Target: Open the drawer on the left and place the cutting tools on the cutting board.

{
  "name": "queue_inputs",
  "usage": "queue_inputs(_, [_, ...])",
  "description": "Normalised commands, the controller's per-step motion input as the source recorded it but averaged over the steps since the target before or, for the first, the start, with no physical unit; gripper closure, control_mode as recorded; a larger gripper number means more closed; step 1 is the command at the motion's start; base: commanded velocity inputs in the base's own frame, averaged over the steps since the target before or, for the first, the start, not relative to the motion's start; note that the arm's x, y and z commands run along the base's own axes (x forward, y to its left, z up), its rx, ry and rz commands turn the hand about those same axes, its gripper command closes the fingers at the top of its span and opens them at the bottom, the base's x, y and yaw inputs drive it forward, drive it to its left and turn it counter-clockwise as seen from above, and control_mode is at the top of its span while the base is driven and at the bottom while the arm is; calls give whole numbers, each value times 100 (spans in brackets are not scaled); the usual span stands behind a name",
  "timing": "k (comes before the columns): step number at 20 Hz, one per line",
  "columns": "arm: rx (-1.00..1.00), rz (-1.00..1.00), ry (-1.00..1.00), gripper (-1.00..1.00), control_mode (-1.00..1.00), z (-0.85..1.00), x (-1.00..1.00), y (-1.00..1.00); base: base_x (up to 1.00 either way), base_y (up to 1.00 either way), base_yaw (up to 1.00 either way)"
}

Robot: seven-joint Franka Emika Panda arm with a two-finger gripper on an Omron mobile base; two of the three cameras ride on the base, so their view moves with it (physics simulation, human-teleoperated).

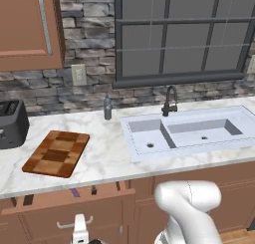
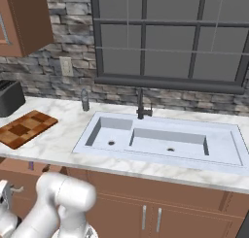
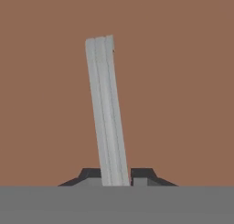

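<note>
- The drawer (image 1: 69, 208) stands a little way out from under the counter, and my claw (image 3: 116, 176) is clenched on its handle (image 3: 106, 111), one dark tip on each side of the silver bar.
- Just past the claw, inside the gap, I see the purple tool (image 1: 74, 192) and the dark knife (image 1: 93, 190).
- Above and beyond, on the counter (image 1: 109, 158), lies the cutting board (image 1: 56, 153), with the toaster (image 1: 12, 123) beside it.
- Risk, as I judge it: the tips hold the bar near its middle, but a crooked pull could slide them off or jam the drawer.
- The hand view shows the grip itself; the left base view shows how far the drawer is out and both tools.
</note>
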Motion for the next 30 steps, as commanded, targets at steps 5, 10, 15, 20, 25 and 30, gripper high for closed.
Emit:
queue_inputs(5, [0,0,4,100,-100,0,-100,25,0,0,0])
queue_inputs(10, [0,0,4,100,-100,0,-99,21,0,0,0])
queue_inputs(15, [0,0,4,100,-100,0,-91,20,0,0,0])
queue_inputs(20, [0,0,5,100,-100,0,-79,15,0,0,0])
queue_inputs(25, [0,0,6,100,-100,0,-72,12,0,0,0])
queue_inputs(30, [0,0,9,-100,-100,0,-60,18,0,0,0])
